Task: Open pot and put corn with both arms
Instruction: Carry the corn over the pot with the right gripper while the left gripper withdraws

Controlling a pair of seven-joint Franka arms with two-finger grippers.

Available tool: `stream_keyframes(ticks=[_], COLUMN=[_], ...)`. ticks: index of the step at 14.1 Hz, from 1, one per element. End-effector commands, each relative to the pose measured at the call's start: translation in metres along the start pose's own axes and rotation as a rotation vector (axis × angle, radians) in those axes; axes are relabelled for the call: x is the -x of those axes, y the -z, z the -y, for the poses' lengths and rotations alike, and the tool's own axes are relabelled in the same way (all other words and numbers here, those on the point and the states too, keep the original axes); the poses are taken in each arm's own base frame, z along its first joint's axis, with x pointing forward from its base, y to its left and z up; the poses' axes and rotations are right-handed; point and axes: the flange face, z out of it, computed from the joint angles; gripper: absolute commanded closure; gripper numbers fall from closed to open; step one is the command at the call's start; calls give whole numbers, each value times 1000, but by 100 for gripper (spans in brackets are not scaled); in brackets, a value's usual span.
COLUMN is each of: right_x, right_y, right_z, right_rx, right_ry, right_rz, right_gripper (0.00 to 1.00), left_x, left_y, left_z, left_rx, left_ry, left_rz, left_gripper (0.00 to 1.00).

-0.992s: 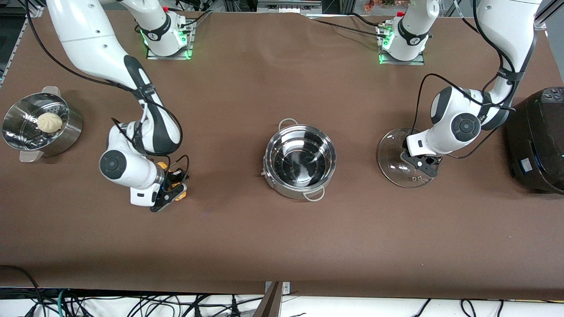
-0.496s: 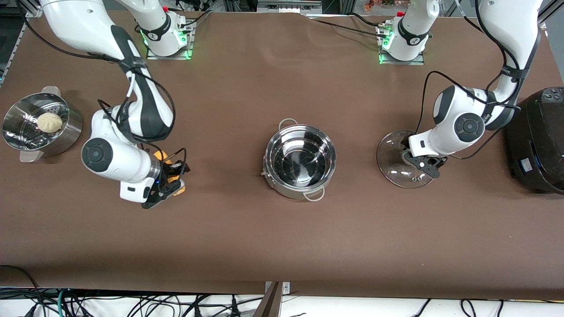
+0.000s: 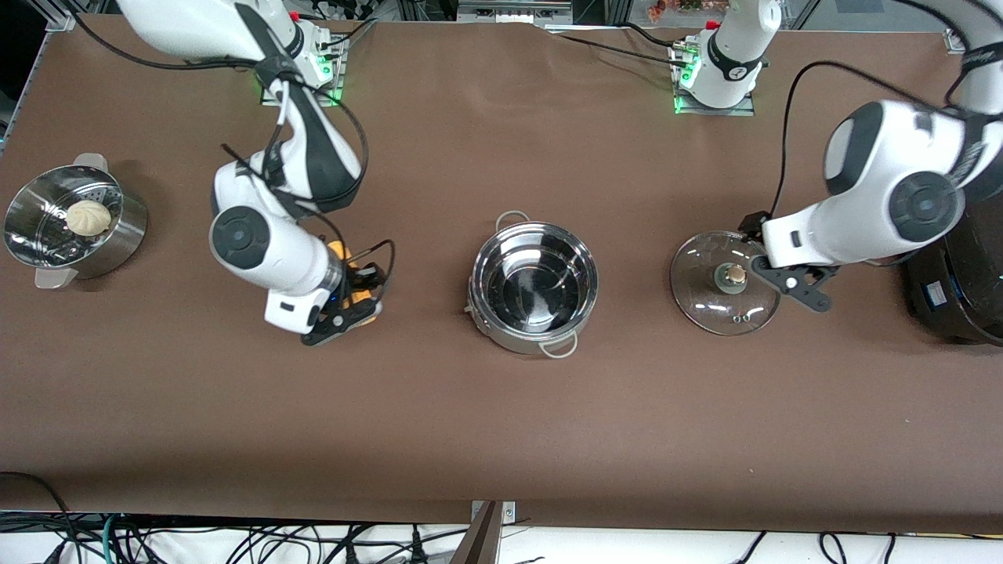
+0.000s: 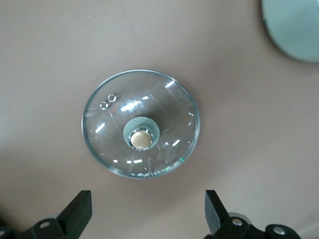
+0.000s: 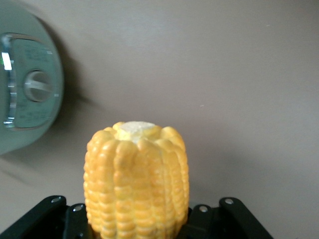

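The pot stands uncovered and empty at the table's middle; its lid shows in the left wrist view. Its glass lid lies flat on the table beside it, toward the left arm's end, with the tan knob up. My left gripper hangs open above the lid, its fingers wide apart and touching nothing. My right gripper is shut on the corn, off the table between the steamer bowl and the pot. The yellow cob sticks out past the jaws.
A steel steamer bowl holding a white bun stands at the right arm's end. A black cooker sits at the left arm's end, close to the left arm's wrist.
The left gripper let go of the lid's knob and rose above it. The right arm lifted the corn and carried it toward the pot.
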Motion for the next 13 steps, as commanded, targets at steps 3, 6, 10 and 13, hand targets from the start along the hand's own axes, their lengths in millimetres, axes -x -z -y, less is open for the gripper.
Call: stream_keyframes(ticks=[3, 6, 10, 13], right_x=[-1, 1, 0, 3], right_y=[24, 21, 7, -7], right_z=[66, 103, 142, 175], right_rx=[49, 56, 71, 81], right_ry=[-85, -146, -209, -248], right_rz=[2, -1, -5, -14], right_gripper=[100, 100, 100, 100], left_x=[12, 24, 57, 72], left_y=[94, 120, 154, 166], left_z=[-8, -20, -12, 12], left_rx=[50, 88, 43, 7], left_ry=[176, 275, 355, 422], left_rz=[-37, -11, -74, -152], left_gripper=[0, 0, 0, 0])
